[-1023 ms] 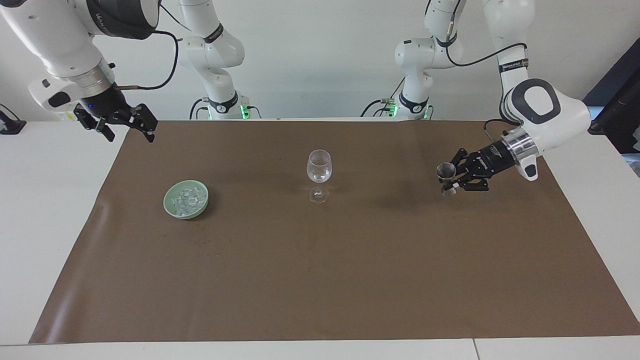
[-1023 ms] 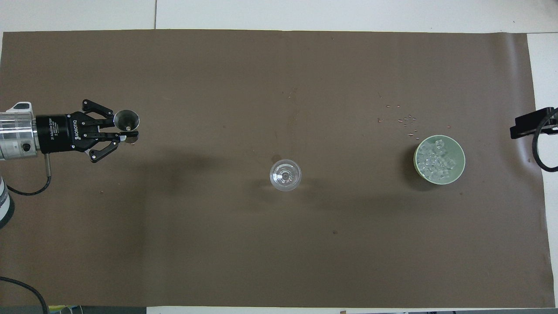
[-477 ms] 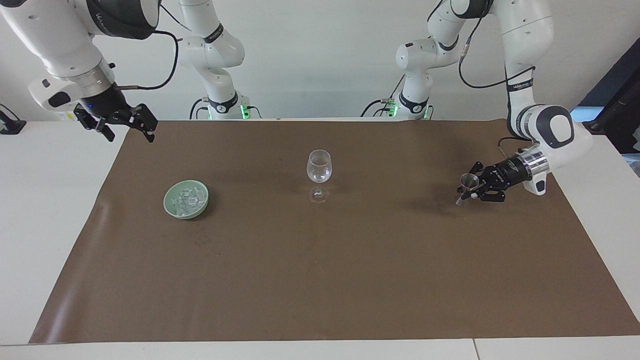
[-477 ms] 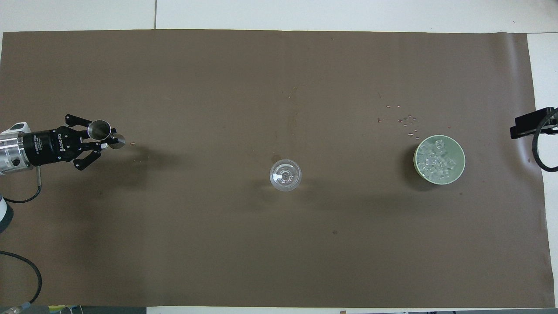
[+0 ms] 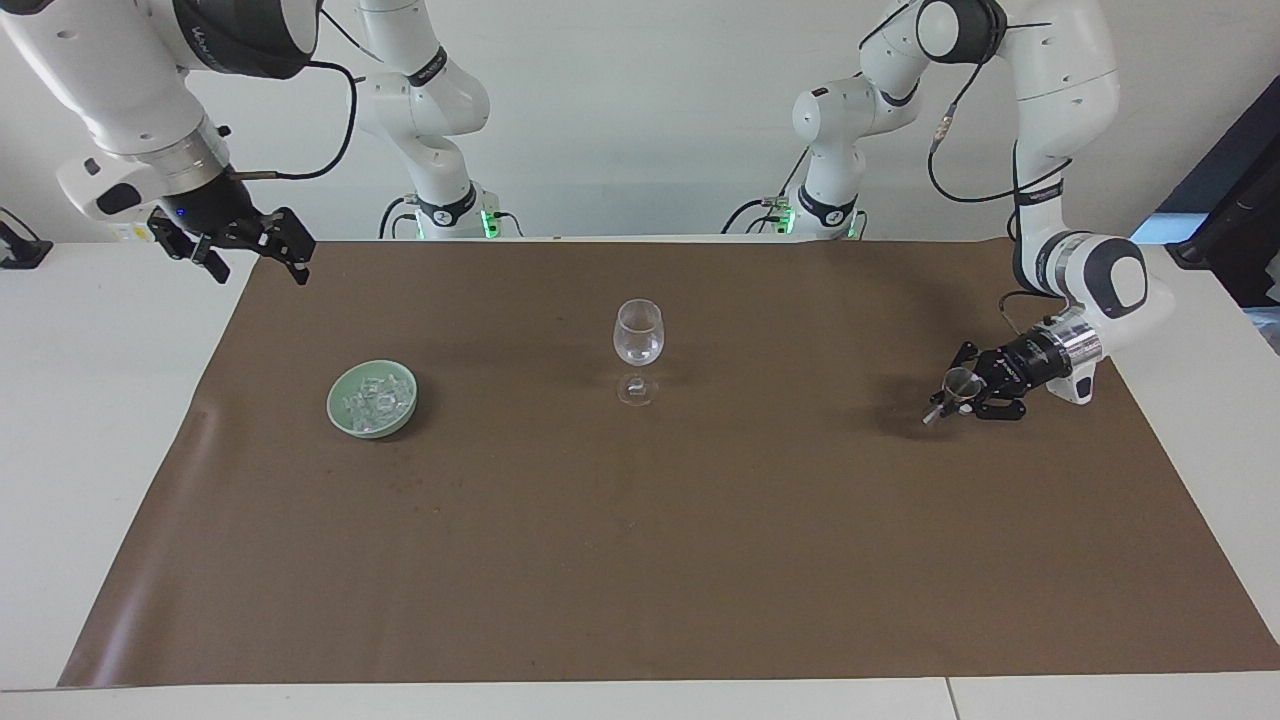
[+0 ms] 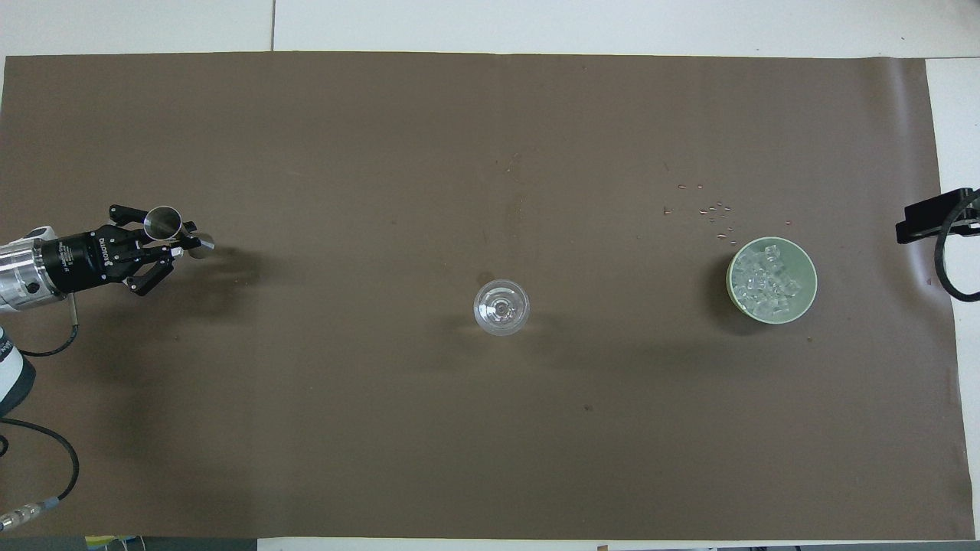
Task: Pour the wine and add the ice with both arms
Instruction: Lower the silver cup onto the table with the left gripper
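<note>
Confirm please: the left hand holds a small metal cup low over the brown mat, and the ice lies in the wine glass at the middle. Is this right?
Not quite. The left hand does hold the small metal cup low over the brown mat, but the ice lies in the green bowl, toward the right arm's end. The wine glass holds no ice, as the overhead view shows.

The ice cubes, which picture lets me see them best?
The overhead view: it looks straight down into the green bowl, so the ice shows as separate cubes. The facing view shows the ice slantwise, as a pale heap.
</note>
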